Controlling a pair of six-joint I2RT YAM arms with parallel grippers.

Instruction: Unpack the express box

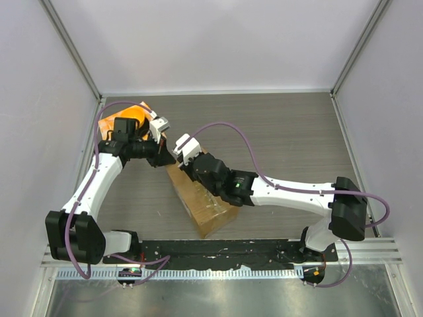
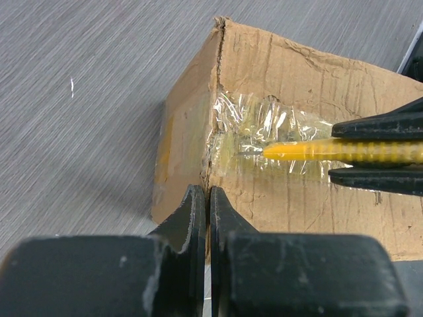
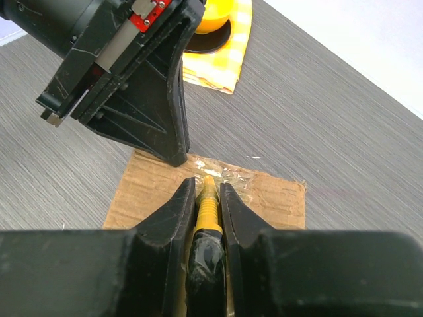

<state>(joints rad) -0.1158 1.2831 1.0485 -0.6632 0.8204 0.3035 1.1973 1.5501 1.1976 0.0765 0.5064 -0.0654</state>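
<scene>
The express box (image 1: 210, 211) is a brown cardboard box lying at an angle in the middle of the table, with clear tape on its top seam (image 2: 264, 125). My right gripper (image 3: 206, 186) is shut on a yellow and black cutter (image 3: 207, 211). The cutter's yellow tip (image 2: 281, 151) touches the tape at the box's far end. My left gripper (image 2: 208, 193) is shut on the box, with its tips at the box's top edge beside that tip. In the top view both grippers meet over the box's far end, the left (image 1: 168, 158) and the right (image 1: 182, 162).
An orange checkered cloth (image 3: 228, 59) with a round orange object (image 3: 215, 13) lies at the back left, behind my left arm (image 1: 99, 181). White walls close the table on three sides. A metal rail (image 1: 218, 249) runs along the near edge.
</scene>
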